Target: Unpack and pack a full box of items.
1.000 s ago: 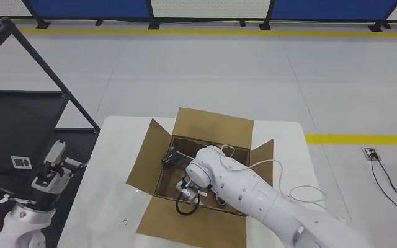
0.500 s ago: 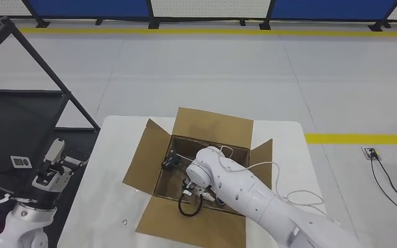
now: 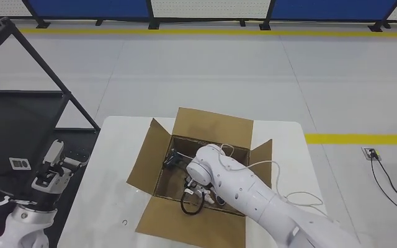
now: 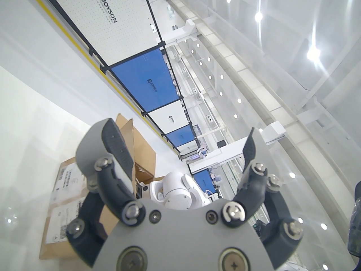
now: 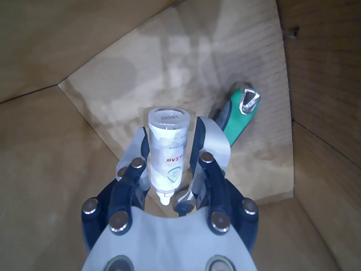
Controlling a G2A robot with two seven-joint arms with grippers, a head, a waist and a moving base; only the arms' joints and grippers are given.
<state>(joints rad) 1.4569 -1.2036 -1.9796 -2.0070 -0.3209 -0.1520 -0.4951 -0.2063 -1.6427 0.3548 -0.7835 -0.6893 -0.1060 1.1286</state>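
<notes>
box (image 3: 214,124): brown | bottle (image 5: 166,148): white, clear end | tool (image 5: 238,119): green, grey, silver tip | table (image 3: 111,186): white

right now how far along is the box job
Done: the cardboard box stands on the table with its flaps open. In hand: the right tool, down inside the box, is part open around a small white bottle. To do: a green-handled item lies on the box floor; the left tool is open and empty, beside the table. Whether the bottle is going in or out cannot be told.
</notes>
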